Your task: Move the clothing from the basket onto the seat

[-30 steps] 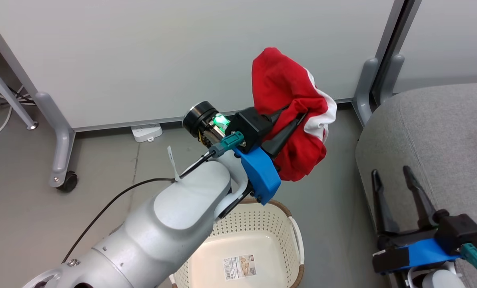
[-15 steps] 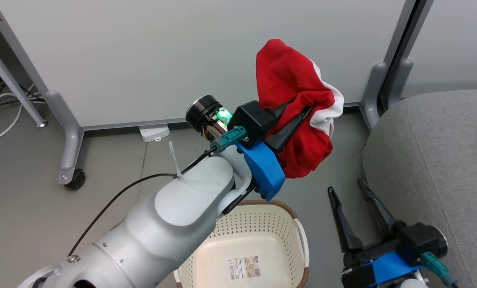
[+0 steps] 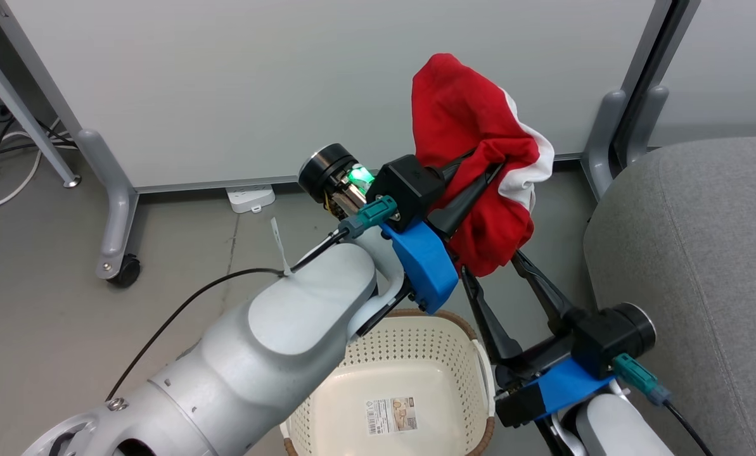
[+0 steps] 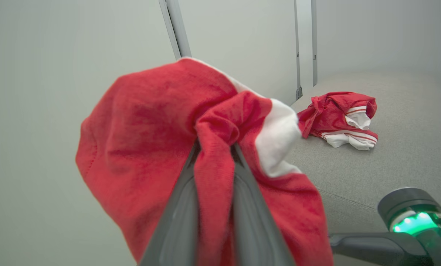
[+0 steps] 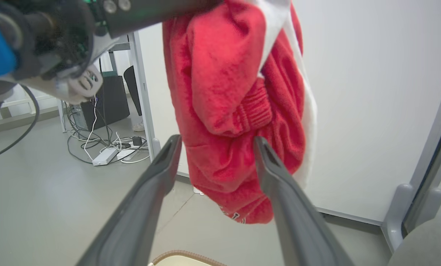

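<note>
Rightmost, the seat (image 3: 688,253) carries a second garment (image 4: 340,120) far back on its cushion. The basket (image 3: 409,347), near and to its left, shows a paper label (image 3: 391,415) and no cloth in the part visible.

Held garment (image 3: 473,126): high over the floor (image 3: 67,316) between basket and seat, not yet above the seat.

Risk 1: the left pincer (image 3: 479,168), nearly closed, nips a single fold while the bulk droops loose on both sides. A jolt in transit could let the fold slide out, dropping the cloth short of the seat.

Risk 2: the right pincer (image 3: 492,266), spread wide and empty, points level at the hanging cloth. Its fingers may snag the cloth and drag it free.

Relation: the fold passes between the left fingers near their tips. The cloth hangs at the right fingertips; contact cannot be told.
</note>
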Robot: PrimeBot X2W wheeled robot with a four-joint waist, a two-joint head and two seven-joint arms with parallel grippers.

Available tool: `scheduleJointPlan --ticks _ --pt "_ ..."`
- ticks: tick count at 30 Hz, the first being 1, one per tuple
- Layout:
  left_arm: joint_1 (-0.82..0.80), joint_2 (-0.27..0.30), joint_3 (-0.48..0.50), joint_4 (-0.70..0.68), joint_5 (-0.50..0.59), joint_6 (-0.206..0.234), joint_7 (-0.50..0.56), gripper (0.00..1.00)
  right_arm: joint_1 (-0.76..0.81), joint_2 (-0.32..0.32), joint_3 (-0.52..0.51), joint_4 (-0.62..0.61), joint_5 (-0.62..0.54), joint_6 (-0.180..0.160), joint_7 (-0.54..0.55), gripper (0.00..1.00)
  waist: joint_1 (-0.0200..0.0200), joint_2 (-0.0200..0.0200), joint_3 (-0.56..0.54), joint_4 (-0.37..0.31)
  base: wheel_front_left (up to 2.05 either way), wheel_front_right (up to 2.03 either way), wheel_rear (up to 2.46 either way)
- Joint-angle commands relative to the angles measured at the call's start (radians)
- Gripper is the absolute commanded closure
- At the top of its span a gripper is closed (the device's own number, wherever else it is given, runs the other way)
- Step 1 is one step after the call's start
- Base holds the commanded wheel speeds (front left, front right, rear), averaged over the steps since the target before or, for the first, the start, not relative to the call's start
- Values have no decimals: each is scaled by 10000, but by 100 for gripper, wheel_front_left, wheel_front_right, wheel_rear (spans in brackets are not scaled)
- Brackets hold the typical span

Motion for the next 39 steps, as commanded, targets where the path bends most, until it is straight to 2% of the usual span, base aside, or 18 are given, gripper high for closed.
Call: scheduleJointPlan --ticks 1,10,17,18,19,20,39 --pt "-110 20 3 -46 -57 54 -32 100 -199 70 74 87 24 -3 2 0 -1 0 25 12 0 0 0" --pt "-201 18 -207 -270 -138 120 -30 100 -1292 442 91 599 98 -3 0 0 -1 0 233 139 0 0 0" --pt "-289 18 -279 -307 -229 176 -32 100 -1572 578 -53 622 71 -3 0 0 -1 0 306 177 0 0 0" --pt "-291 20 -281 -307 -233 175 -30 100 -1583 585 -70 651 58 -3 0 24 -1 0 312 173 0 0 0" --pt "-292 18 -284 -308 -230 186 -32 100 -1603 590 -76 676 44 -3 0 75 -1 0 317 169 0 0 0" --pt "-295 18 -283 -306 -232 199 -32 100 -1621 596 -82 693 25 -3 0 100 -1 0 319 165 0 0 0" --pt "-319 19 -221 -231 -180 190 -32 100 -1685 528 -118 764 16 -3 0 100 -1 0 359 90 0 0 0"
